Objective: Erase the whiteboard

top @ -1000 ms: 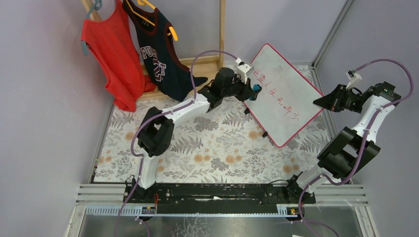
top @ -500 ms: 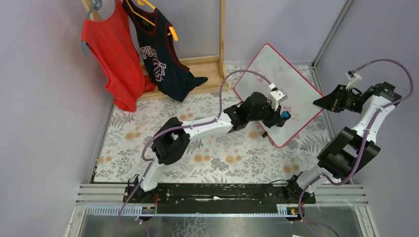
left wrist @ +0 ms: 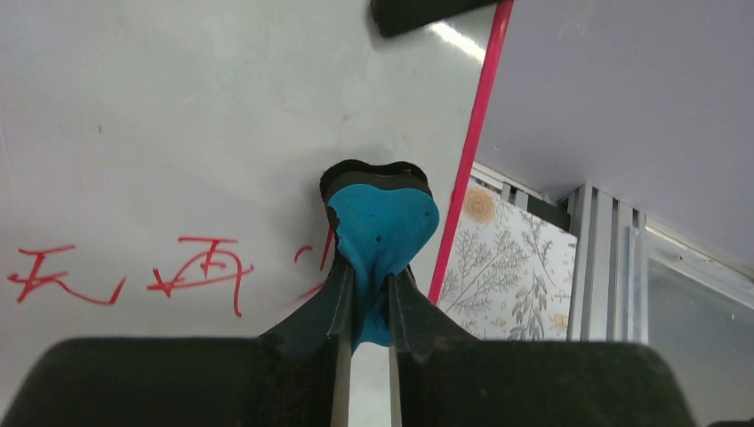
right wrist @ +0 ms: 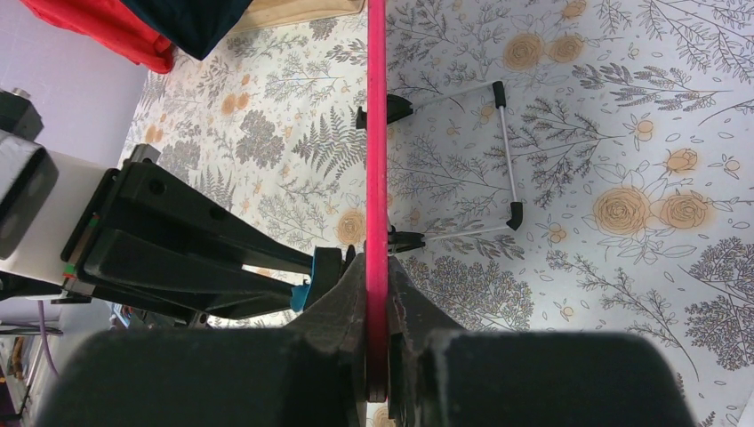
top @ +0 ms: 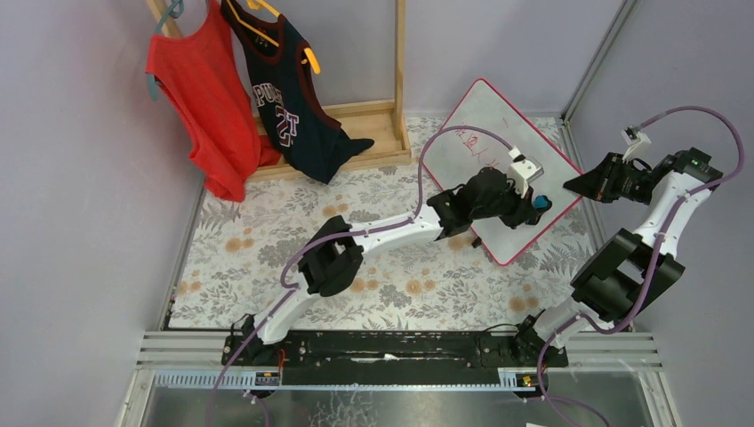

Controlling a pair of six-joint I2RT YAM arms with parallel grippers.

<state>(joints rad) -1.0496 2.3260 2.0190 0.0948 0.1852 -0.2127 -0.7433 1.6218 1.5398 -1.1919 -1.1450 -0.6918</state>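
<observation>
The whiteboard [top: 487,116], white with a pink-red frame, stands tilted at the back right. My right gripper [top: 574,185] is shut on its right corner; the right wrist view shows the frame edge [right wrist: 377,133] clamped between the jaws of the right gripper [right wrist: 377,267]. My left gripper [top: 539,204] is shut on a small blue eraser [top: 542,203] pressed to the board near that corner. In the left wrist view, the eraser [left wrist: 382,218] sits in the left gripper [left wrist: 366,280] beside the pink frame [left wrist: 476,133]. Red handwritten marks [left wrist: 204,271] lie to its left.
A red tank top [top: 200,98] and a navy jersey [top: 289,98] hang on a wooden rack [top: 398,71] at the back left. The board's metal stand legs [right wrist: 507,151] rest on the floral tablecloth [top: 356,231]. Grey walls close in on both sides.
My left gripper has carried the eraser across the board from its upper left edge towards the right corner. The right gripper has kept its hold and has not moved.
</observation>
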